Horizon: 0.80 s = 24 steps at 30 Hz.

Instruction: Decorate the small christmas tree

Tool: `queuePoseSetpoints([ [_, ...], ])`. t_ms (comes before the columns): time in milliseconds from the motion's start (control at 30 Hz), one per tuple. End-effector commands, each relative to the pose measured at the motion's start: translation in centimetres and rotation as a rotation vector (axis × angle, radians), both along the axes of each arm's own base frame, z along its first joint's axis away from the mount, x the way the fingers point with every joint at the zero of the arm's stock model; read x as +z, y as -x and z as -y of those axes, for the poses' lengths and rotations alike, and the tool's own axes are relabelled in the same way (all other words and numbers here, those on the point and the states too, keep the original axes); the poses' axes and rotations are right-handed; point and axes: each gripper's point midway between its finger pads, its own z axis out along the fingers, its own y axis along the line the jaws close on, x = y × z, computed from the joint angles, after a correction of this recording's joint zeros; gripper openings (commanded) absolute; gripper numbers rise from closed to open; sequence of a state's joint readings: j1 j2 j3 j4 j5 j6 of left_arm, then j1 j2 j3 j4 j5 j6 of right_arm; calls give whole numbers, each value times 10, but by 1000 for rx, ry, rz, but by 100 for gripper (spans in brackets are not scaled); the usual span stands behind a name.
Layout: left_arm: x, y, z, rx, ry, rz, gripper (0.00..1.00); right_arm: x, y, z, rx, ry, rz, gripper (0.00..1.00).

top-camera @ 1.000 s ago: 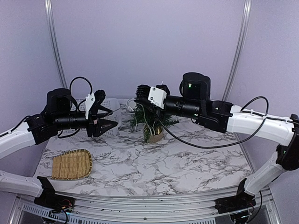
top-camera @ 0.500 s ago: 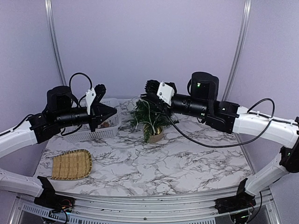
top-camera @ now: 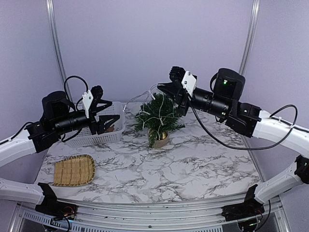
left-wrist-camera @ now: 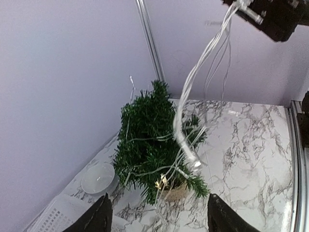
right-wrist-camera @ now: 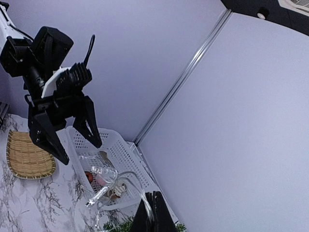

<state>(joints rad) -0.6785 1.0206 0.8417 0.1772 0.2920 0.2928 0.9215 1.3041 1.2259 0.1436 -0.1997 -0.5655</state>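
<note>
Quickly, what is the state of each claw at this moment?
Left claw: open, holding nothing.
Right claw: closed on the white light string, above the small christmas tree.

Soft, even, cool light from above, lilac walls (top-camera: 145, 43) without glare, faint shadows on the marble table (top-camera: 193, 174), small christmas tree (left-wrist-camera: 149, 140) dark with little detail, white light string (left-wrist-camera: 186, 121) slightly smeared.

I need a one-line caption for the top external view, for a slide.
Right gripper holds a light string above the small christmas tree; open left gripper hovers by the white basket.
</note>
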Motion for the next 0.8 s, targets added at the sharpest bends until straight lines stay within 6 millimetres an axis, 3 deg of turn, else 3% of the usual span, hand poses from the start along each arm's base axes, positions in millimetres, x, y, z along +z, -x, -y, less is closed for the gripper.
queuePoseSetpoints([
  [0, -29, -23, -11, 97, -13, -12, 68, 44, 10, 13, 14, -109, 34, 0],
  [200, -75, -55, -11, 145, -59, -65, 68, 59, 21, 22, 33, -143, 43, 0],
  [467, -118, -92, 6, 89, -115, -69, 59, 66, 26, 26, 45, -161, 45, 0],
  [567, -126, -107, 5, 80, -117, -83, 56, 65, 26, 25, 48, -159, 45, 0],
  [767, -142, -117, 11, 23, -127, -116, 44, 68, 25, 26, 40, -167, 56, 0],
])
